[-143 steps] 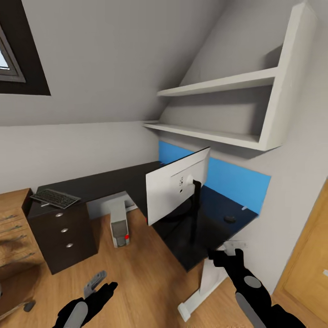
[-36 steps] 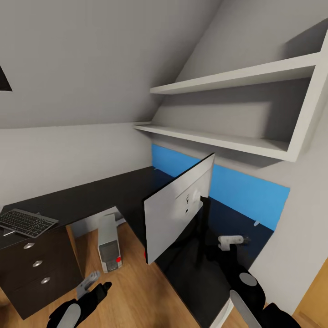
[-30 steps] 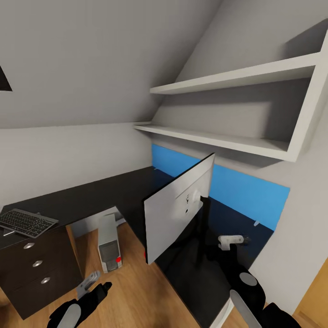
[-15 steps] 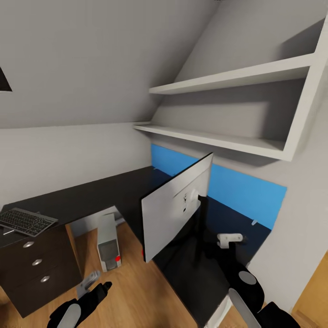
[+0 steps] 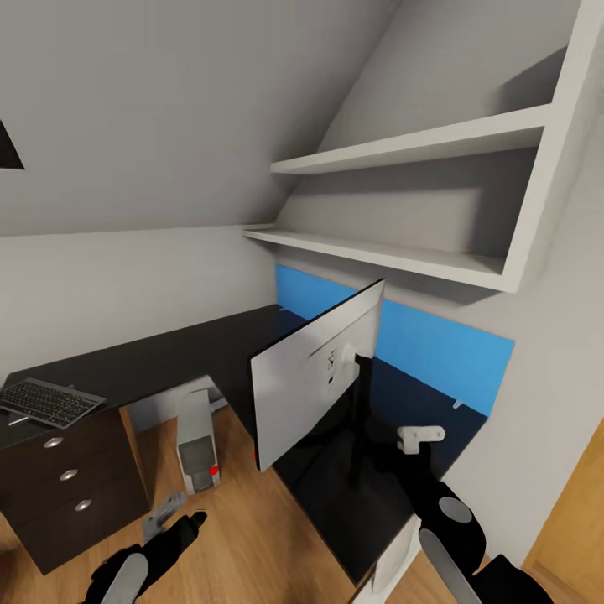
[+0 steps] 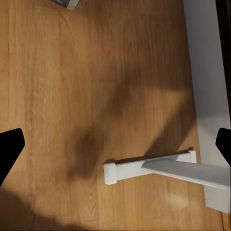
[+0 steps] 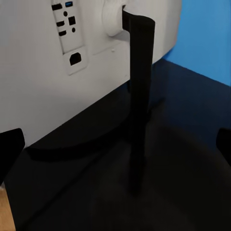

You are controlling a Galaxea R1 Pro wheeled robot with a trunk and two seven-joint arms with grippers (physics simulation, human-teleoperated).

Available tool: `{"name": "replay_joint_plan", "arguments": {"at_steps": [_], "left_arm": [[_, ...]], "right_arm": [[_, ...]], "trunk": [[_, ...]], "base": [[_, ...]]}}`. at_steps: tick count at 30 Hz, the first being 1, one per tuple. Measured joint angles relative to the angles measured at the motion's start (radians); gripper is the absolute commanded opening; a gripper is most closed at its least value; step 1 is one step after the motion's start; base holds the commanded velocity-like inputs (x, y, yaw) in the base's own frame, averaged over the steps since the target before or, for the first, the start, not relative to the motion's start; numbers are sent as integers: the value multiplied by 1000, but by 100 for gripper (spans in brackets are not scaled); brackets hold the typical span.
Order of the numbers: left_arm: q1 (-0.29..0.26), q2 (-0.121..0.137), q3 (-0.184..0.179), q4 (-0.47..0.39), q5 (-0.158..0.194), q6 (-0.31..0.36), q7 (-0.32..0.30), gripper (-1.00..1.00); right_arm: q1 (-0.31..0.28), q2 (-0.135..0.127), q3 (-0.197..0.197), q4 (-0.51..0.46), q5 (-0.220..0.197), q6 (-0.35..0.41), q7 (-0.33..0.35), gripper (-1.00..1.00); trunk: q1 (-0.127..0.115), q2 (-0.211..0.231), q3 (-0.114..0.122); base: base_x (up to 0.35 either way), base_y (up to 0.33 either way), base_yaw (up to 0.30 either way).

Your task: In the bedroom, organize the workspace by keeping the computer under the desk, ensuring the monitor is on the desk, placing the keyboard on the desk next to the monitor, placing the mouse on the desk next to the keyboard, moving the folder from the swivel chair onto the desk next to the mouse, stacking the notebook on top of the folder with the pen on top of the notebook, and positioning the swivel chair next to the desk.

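The view has slid a little against half a second ago — the camera's move, not the things' — and the monitor (image 5: 315,373) now sits nearer the middle, its white back turned this way. It stands on the desk (image 5: 168,356), its black stand directly ahead of the right end effector (image 5: 419,437), near but not touching; the wrist view shows the fingers spread wide and empty. The left end effector (image 5: 165,513) hangs low over the wood floor, equally released, with the computer (image 5: 196,442) ahead of it under the desk and the keyboard (image 5: 49,401) far off on the desk's end. A grasp on the monitor's stand looks likely next — probably to turn it.
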State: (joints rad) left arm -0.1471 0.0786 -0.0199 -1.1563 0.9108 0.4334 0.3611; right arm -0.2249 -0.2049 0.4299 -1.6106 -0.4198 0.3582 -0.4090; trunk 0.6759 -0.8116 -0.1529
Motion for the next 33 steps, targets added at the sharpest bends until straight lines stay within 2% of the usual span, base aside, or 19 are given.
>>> {"name": "replay_joint_plan", "arguments": {"at_steps": [6, 10, 17, 18, 22, 29, 33], "left_arm": [[-40, 1, 2, -20, 4, 19, 0, 100], [-107, 2, 4, -2, 2, 56, -2, 100], [-268, 7, 5, 138, 2, 84, -1, 100], [-268, 7, 6, 139, 2, 84, -1, 100], [-333, 4, 5, 232, 5, 85, -14, 100], [-369, -3, 5, 291, 6, 88, -47, 100], [-386, -20, 4, 303, 6, 91, -62, 100]], "right_arm": [[1, 0, 1, -2, 4, -6, -1, 100], [1, 0, 2, -3, 5, -8, -1, 100], [-1, -1, -1, -4, 6, -5, -1, 100], [-1, -1, -1, -4, 6, -5, -1, 100], [-5, 0, -2, -4, 6, -3, 0, 100], [-19, -1, -3, -4, 6, 4, -1, 100], [-23, -1, -3, -5, 6, 5, -2, 100]], "trunk": [[0, 0, 0], [0, 0, 0], [0, 0, 0], [0, 0, 0], [0, 0, 0], [0, 0, 0], [0, 0, 0]], "base": [[-8, -6, 0], [-3, -2, 0], [-1, 0, 0], [0, 0, 0], [0, 0, 0], [0, 0, 0], [0, 0, 0]]}}
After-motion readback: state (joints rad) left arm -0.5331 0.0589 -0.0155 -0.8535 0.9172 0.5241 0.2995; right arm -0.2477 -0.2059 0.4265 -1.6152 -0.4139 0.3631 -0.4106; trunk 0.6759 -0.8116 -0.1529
